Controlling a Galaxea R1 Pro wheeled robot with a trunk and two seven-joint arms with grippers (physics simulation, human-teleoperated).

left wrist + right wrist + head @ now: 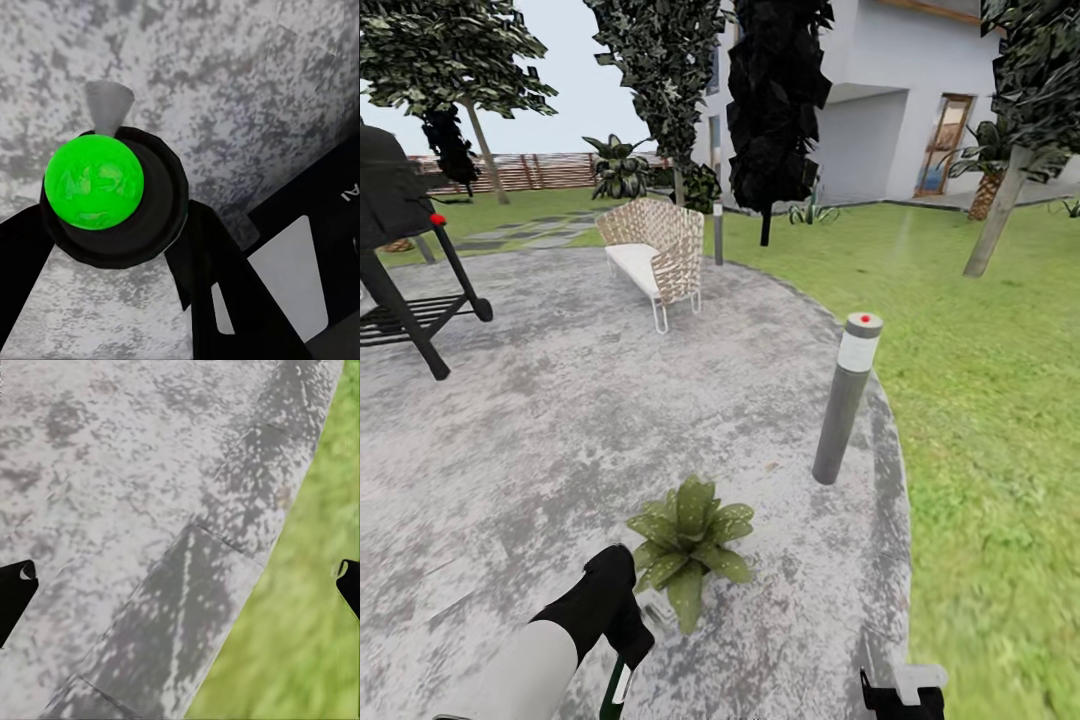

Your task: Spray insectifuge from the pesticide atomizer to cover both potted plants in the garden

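On the grey patio [540, 440] stood one potted plant [688, 540]. The left tool [112, 217] gripped the green-capped atomizer [94, 187]; the right tool [180, 585] was spread open.

My left arm [530, 655] reaches forward at the lower edge of the head view — pale forearm, black wrist — ending just short of the potted plant [688, 540], on my side of it. Through the left wrist camera, my left gripper [112, 199] has its two black fingers [214, 277] closed around the pesticide atomizer [94, 187], gripping its dark body either side of the bright green cap. My right gripper [180, 585] hangs with its fingertips [15, 585] spread wide and nothing between them — it sits well to the right of the plant, and nearer to me.
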